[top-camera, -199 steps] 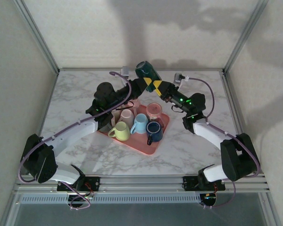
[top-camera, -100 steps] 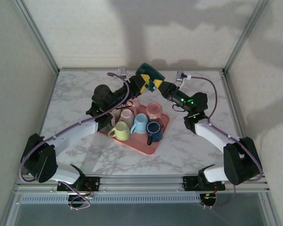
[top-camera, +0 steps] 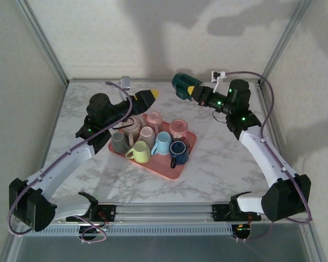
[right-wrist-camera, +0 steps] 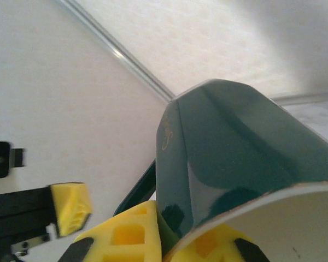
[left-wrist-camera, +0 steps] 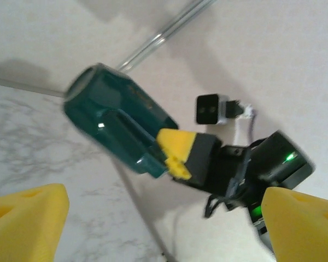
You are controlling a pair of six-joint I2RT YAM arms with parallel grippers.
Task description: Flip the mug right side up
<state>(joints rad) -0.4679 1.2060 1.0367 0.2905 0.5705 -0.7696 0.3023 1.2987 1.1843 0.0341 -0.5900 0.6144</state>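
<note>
Found open air between left gripper [top-camera: 146, 96] and right gripper [top-camera: 192, 90], except teal mug [top-camera: 180, 83] jutting ahead of right. Blocked below by crowded tray [top-camera: 163, 164]; back wall [top-camera: 164, 43] close beyond.

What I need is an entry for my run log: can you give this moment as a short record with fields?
mug: dark green mug, in the air near the far table edge, on its side
right fingers: shut on the mug's rim
left fingers: open, apart from the mug
tray: pink tray, holding several other mugs
surface: marble table
</note>
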